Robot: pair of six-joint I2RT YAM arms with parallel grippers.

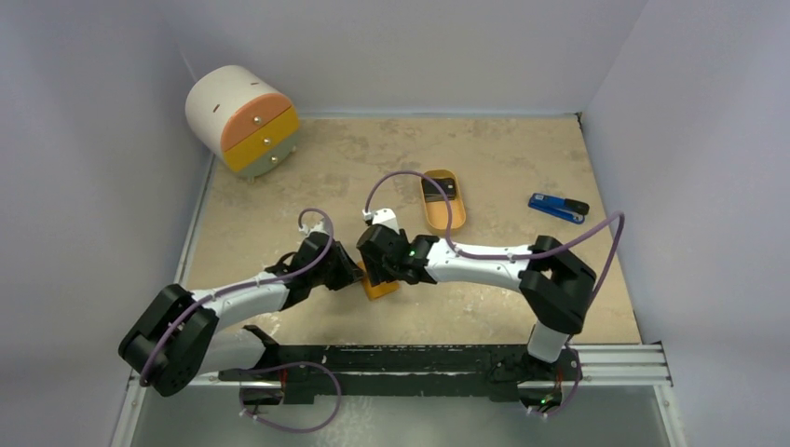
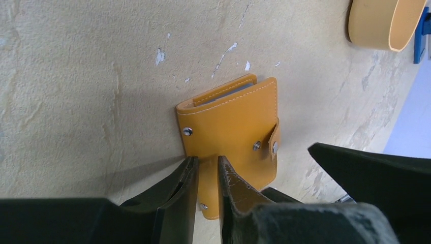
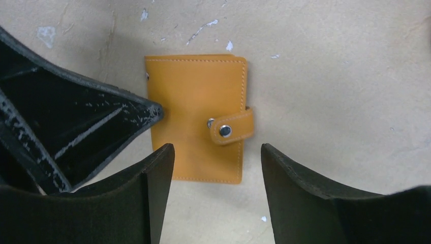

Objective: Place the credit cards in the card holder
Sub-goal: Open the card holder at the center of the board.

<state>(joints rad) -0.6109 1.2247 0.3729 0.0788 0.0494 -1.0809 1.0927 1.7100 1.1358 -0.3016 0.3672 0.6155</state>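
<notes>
The card holder (image 1: 380, 283) is an orange-tan wallet. It lies flat on the table, folded, with its snap tab unfastened (image 3: 229, 127). It also shows in the left wrist view (image 2: 231, 122). My left gripper (image 2: 206, 162) is nearly shut, with a thin gap, and its tips rest at the wallet's edge. It is closing on the wallet. My right gripper (image 3: 218, 152) is open and empty, hovering just over the wallet (image 3: 195, 101). In the top view both grippers (image 1: 349, 270) (image 1: 377, 253) meet over the wallet. A dark credit card (image 1: 438, 189) lies in the oval tray.
An orange oval tray (image 1: 449, 220) lies beyond the wallet and shows in the left wrist view (image 2: 378, 25). A blue-and-black gadget (image 1: 559, 207) lies at the right. A round white drawer unit (image 1: 242, 119) stands at the back left. Walls enclose the table.
</notes>
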